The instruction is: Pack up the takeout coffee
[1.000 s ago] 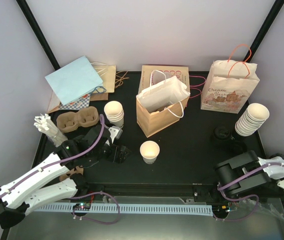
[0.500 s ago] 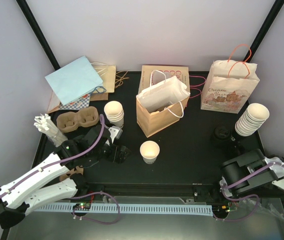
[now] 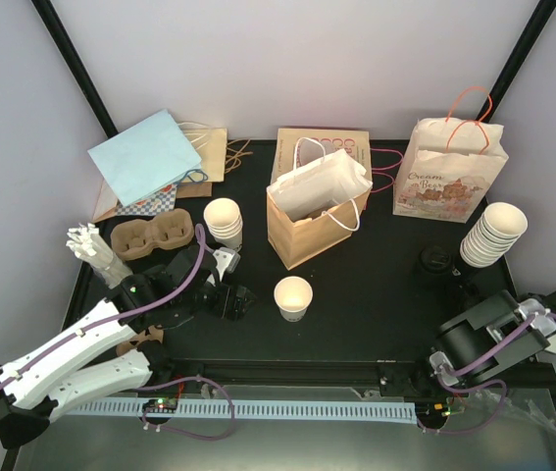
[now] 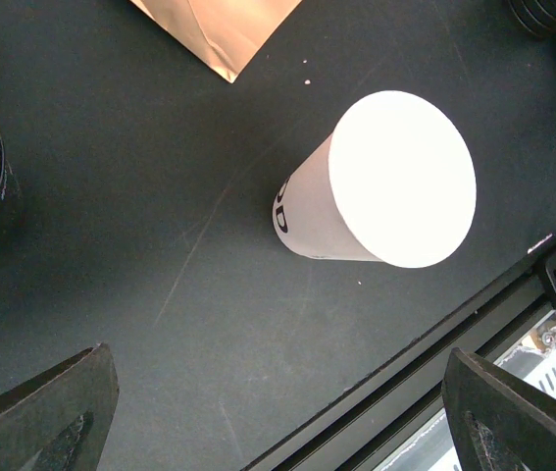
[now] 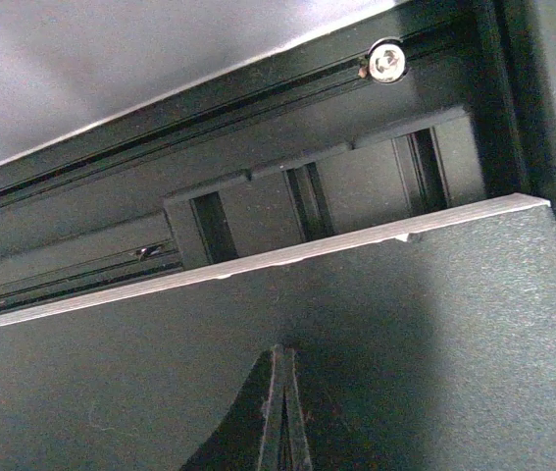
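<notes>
From above, a small cream paper cup (image 3: 293, 297), tapered with a rolled rim, stands upright on the matte black surface (image 3: 376, 304), just in front of a brown kraft bag (image 3: 297, 240). My left gripper (image 3: 230, 297) rests left of the cup, jaws wide and empty. My right gripper (image 3: 555, 324) has moved a little toward the far side since a second ago; the cup is unmoved. Left wrist: the smooth cup (image 4: 385, 186) lies ahead between my parted dark fingers (image 4: 42, 412). Right wrist: my fingers (image 5: 276, 422) are pressed together, holding nothing, above the surface's edge and a black metal rail (image 5: 258, 128).
</notes>
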Tool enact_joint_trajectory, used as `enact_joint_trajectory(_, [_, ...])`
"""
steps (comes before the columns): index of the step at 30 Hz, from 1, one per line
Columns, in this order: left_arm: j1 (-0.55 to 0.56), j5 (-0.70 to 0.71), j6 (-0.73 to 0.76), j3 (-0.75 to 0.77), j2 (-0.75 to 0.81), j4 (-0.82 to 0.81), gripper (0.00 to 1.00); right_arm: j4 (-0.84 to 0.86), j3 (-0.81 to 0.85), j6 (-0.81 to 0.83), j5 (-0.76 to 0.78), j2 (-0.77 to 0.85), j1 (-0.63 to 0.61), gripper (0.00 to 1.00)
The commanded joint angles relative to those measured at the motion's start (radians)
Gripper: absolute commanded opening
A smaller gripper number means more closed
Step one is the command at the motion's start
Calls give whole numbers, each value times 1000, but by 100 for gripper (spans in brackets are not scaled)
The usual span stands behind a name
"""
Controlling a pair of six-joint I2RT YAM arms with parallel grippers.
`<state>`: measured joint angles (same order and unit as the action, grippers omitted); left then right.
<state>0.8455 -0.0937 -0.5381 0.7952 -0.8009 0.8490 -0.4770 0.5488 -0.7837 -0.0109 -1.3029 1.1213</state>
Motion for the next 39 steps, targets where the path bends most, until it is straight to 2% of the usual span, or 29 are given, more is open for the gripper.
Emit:
enact_joint_trajectory(1, [-6, -2, -1, 13, -9, 3, 93, -59, -31, -20, -39, -33, -20, 1])
enact_joint_trajectory(8, [-6, -8, 1, 28, -20, 9, 93, -208, 85, -11, 96, 29, -19, 1])
enact_joint_trajectory(14, [-6, -12, -2, 28, -23, 11, 93, -323, 172, -8, 201, 242, -20, 1])
enact_joint_trajectory(18, [-6, -16, -3, 25, -20, 14, 93, -380, 239, 41, 212, 342, -31, 1])
enact_joint_trajectory(22, [-6, -16, 0, 20, -16, 10, 93, -406, 256, 52, 266, 410, -205, 1])
enact_joint_trajectory(25, [-6, -18, 1, 19, -17, 9, 93, -456, 315, 5, 408, 496, -392, 1])
enact_joint_trajectory(27, [-6, -21, 0, 18, -15, 7, 93, -464, 357, 13, 436, 549, -458, 1])
enact_joint_trajectory(32, [-6, -26, 1, 8, -18, -18, 93, -536, 423, 9, 419, 571, -585, 1])
enact_joint_trajectory(39, [-6, -29, -12, 4, -28, -45, 93, -590, 361, -17, 434, 577, -870, 1])
